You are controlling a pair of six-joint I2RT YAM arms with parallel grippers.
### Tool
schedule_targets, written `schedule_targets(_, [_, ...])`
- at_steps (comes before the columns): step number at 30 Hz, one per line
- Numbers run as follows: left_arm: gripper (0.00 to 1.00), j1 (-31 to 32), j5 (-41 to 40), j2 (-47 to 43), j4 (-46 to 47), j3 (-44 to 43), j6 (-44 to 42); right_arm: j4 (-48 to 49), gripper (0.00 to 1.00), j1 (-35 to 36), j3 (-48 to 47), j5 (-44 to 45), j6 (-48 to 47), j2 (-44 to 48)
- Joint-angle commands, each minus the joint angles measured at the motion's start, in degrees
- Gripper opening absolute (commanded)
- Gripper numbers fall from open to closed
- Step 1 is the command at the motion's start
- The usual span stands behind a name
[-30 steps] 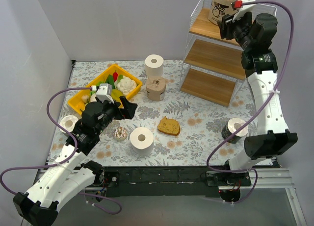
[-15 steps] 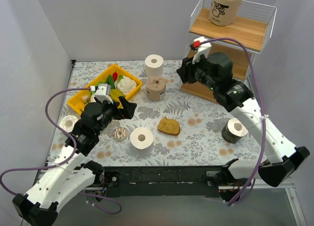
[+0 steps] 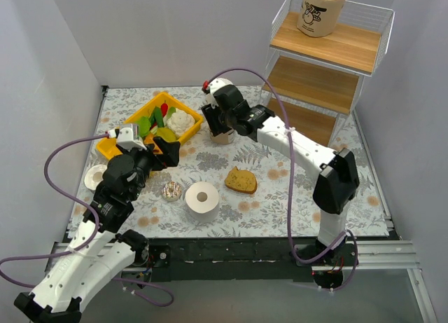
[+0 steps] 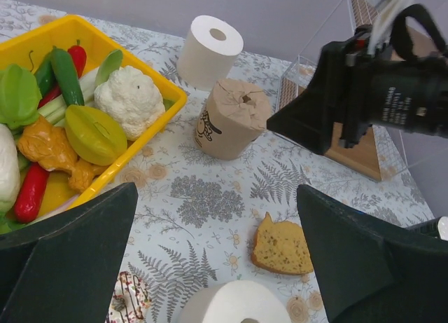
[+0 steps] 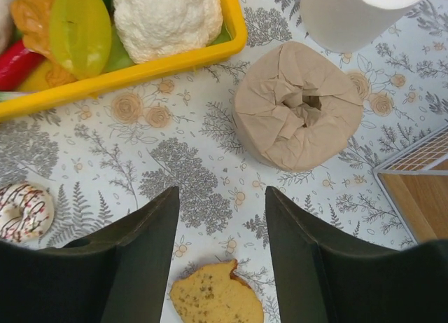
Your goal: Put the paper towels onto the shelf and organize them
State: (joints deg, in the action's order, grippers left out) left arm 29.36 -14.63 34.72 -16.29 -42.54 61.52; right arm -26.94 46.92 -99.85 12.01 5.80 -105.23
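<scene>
The shelf point(image 3: 329, 46) stands at the back right, with one tan-wrapped paper towel roll point(image 3: 320, 11) upright on its top board. Another tan roll point(image 5: 297, 116) stands on the table beside a white roll point(image 5: 350, 11). My right gripper point(image 5: 222, 193) hovers open just short of that tan roll, nothing between its fingers. In the top view the right gripper point(image 3: 218, 125) hides most of it. A white roll point(image 3: 202, 200) stands near the front, another white roll point(image 3: 94, 176) at the left. My left gripper point(image 4: 217, 190) hangs wide open and empty above the front edge of the yellow tray.
A yellow tray point(image 3: 143, 114) of toy vegetables and a cauliflower point(image 5: 164, 18) sits at the back left. A bread slice point(image 3: 241, 181) and a small donut point(image 3: 171, 190) lie mid-table. The right arm's elbow point(image 3: 336, 183) hangs over the table's right side.
My right arm left the tan roll on the shelf's top tier and swung down left to the tan roll on the table, jaws widening a little. The left arm shifted slightly left.
</scene>
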Motion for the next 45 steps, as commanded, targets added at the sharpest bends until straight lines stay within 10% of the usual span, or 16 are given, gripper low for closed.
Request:
schedule_targets(1, [0.98,-0.19,-2.42,0.34,-0.49,-0.08,-0.08,-1.36,0.62,0.11,-7.97,2.05,-1.58,-5.32])
schedule_targets(45, [0.98,-0.19,-1.36,2.11,-0.40,-0.08,-0.26,4.62,0.72,-1.83,-16.08,8.03,-17.41,-23.53])
